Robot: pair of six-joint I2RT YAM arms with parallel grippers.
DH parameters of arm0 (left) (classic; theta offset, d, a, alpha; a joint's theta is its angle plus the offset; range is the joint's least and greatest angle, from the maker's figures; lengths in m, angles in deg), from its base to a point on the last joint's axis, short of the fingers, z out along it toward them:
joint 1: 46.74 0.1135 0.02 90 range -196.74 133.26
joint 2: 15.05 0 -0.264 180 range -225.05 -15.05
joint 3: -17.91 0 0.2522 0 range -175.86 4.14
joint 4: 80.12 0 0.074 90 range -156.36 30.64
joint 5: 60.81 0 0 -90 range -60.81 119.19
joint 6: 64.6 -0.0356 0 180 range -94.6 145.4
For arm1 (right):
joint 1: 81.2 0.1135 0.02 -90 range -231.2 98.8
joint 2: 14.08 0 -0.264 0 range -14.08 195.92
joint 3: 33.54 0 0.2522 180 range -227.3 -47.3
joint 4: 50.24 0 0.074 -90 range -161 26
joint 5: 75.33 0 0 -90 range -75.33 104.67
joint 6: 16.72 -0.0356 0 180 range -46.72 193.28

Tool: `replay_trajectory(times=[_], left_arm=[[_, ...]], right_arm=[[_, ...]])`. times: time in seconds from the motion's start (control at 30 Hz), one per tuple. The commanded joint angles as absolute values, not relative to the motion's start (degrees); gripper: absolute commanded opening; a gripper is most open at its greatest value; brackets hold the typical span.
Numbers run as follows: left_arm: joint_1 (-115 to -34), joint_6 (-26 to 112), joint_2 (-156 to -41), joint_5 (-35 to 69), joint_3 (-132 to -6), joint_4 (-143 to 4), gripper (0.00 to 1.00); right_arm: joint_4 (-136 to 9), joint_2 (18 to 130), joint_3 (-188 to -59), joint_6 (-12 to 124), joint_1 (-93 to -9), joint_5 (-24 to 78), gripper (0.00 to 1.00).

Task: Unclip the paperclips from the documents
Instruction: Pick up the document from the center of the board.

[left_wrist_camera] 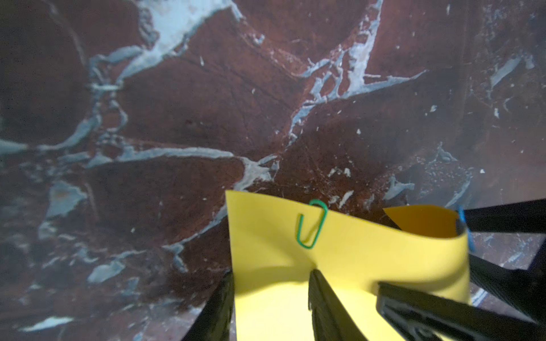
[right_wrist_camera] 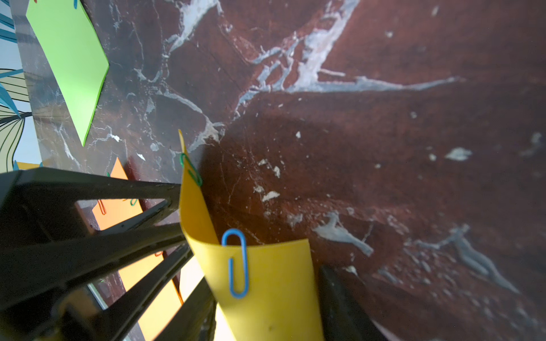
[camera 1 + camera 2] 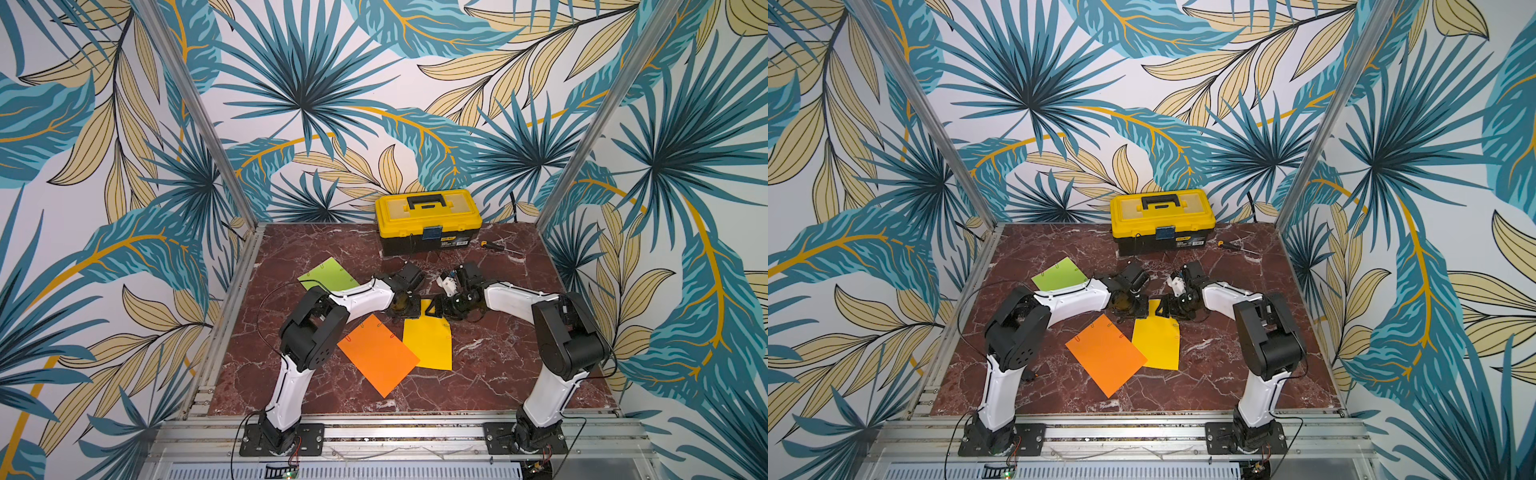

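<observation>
Yellow sheet (image 2: pixel 274 295), blue paperclip (image 2: pixel 237 262) lengthwise between open jaws of right gripper (image 2: pixel 266 276), can't tell if left gripper (image 1: pixel 271 273) pinches

No readable text; the label (image 3: pixel 451 240) on the toolbox (image 3: pixel 428 216) is too small.

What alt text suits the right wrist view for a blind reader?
A yellow sheet curls up off the marble table, a blue paperclip on its raised edge inside the right claw and a green paperclip further along. The left claw reaches the sheet from one side; a lime green sheet and an orange sheet lie beyond.
</observation>
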State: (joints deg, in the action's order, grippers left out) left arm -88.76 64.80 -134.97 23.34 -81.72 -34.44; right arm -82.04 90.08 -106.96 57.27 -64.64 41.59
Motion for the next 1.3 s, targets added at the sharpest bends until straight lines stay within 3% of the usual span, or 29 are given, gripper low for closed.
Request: replay_trajectory(times=[0.0,0.37,0.93,1.27], left_arm=[[-88.9,65.1,-137.0,22.8,-79.7,-33.3,0.43],[-88.1,65.6,-135.2,22.2,-79.3,-34.2,0.43],[-83.0,63.6,-125.3,18.4,-75.5,-38.8,0.53],[-77.7,58.0,-121.6,3.6,-68.3,-53.5,0.65]], right_arm=[[-82.7,90.1,-105.0,57.8,-64.2,39.1,0.52],[-81.5,89.7,-105.6,57.5,-64.3,40.6,0.36],[-80.3,86.2,-107.0,57.7,-65.4,43.1,0.26],[-79.8,81.4,-107.0,60.6,-65.7,46.5,0.22]])
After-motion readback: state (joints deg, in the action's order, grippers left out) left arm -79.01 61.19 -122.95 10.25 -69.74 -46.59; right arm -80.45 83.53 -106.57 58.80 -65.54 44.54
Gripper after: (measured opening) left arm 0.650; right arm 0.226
